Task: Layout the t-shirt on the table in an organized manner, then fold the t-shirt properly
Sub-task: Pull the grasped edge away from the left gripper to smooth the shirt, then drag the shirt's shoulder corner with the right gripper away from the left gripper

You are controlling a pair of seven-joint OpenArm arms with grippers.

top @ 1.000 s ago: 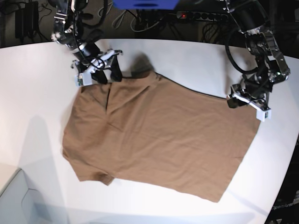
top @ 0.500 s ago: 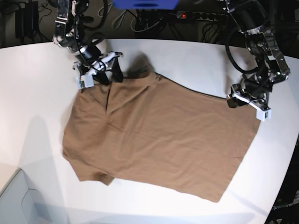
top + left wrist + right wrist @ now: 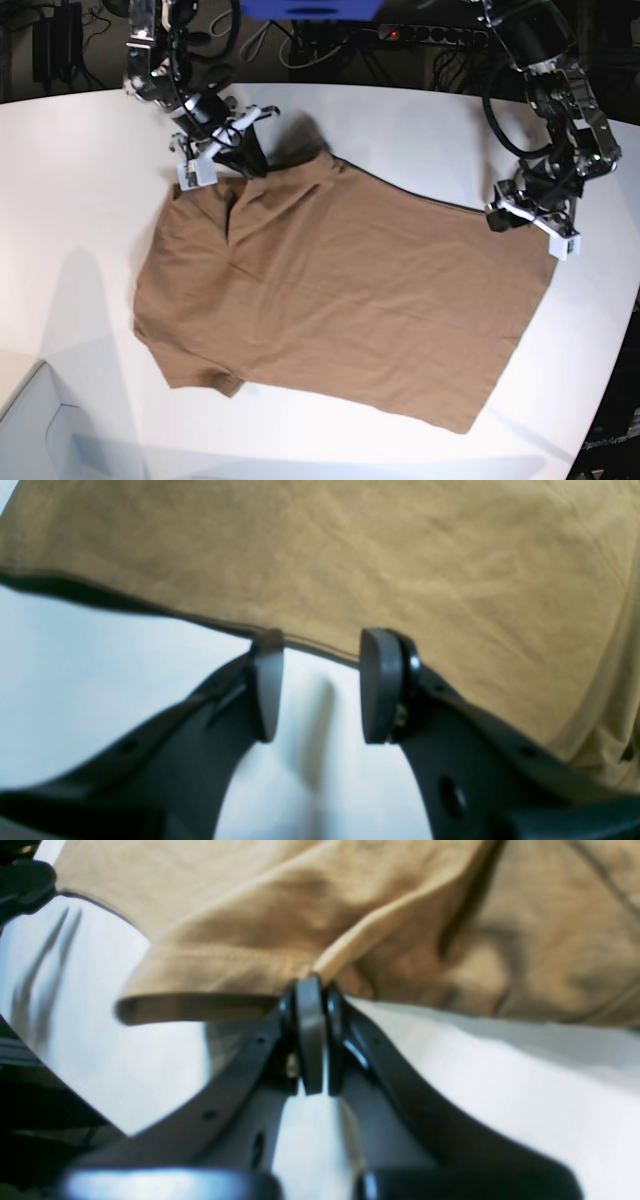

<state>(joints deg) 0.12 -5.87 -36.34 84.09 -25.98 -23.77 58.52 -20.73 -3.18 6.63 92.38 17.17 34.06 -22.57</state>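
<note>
The tan-brown t-shirt [image 3: 340, 290] lies spread mostly flat on the white table [image 3: 80, 180], with a fold near its far left corner. My right gripper [image 3: 245, 160] is at that corner. In the right wrist view it [image 3: 311, 990] is shut on a raised fold of the shirt's edge [image 3: 225, 965]. My left gripper [image 3: 500, 214] is at the shirt's far right edge. In the left wrist view it [image 3: 320, 650] is open, with the fingertips [image 3: 380, 680] at the hem [image 3: 350, 555] and white table [image 3: 100, 680] between them.
Cables and a power strip [image 3: 430, 35] run behind the table's back edge, beside a blue object [image 3: 310, 8]. A pale box [image 3: 25, 430] sits at the front left corner. The table's curved edge [image 3: 620, 340] runs close to my left arm.
My right gripper has moved a little to the right and toward the front, closing on the shirt's far left corner. My left arm has not moved.
</note>
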